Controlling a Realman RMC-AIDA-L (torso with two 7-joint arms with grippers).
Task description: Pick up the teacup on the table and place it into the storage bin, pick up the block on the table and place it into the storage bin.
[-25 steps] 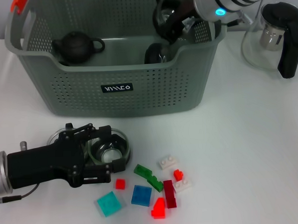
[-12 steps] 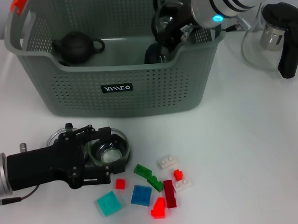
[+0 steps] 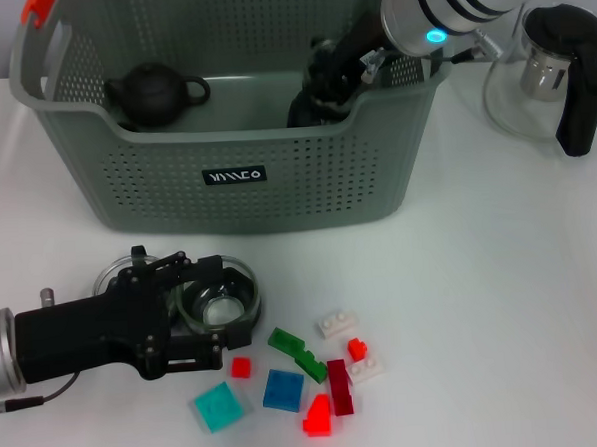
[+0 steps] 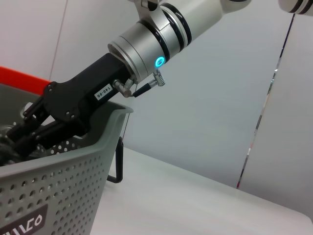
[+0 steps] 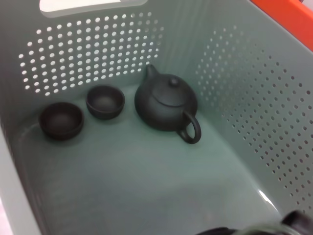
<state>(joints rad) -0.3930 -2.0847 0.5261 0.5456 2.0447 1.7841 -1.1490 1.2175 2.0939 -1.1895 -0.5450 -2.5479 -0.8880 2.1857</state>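
The left gripper (image 3: pixel 218 313) sits open around a clear glass teacup (image 3: pixel 218 300); the right gripper (image 3: pixel 317 92), grip unclear, reaches inside the grey-green perforated bin (image 3: pixel 277 190)

The head view is bright and even, lit from above; the table (image 3: pixel 503 303) nearly bleaches out, and shadows under the bin (image 3: pixel 236 177) are soft and short. The red block (image 3: pixel 317 419) at lower centre glows oversaturated. The right wrist view is dimmer and soft, blurred at its lower right corner.
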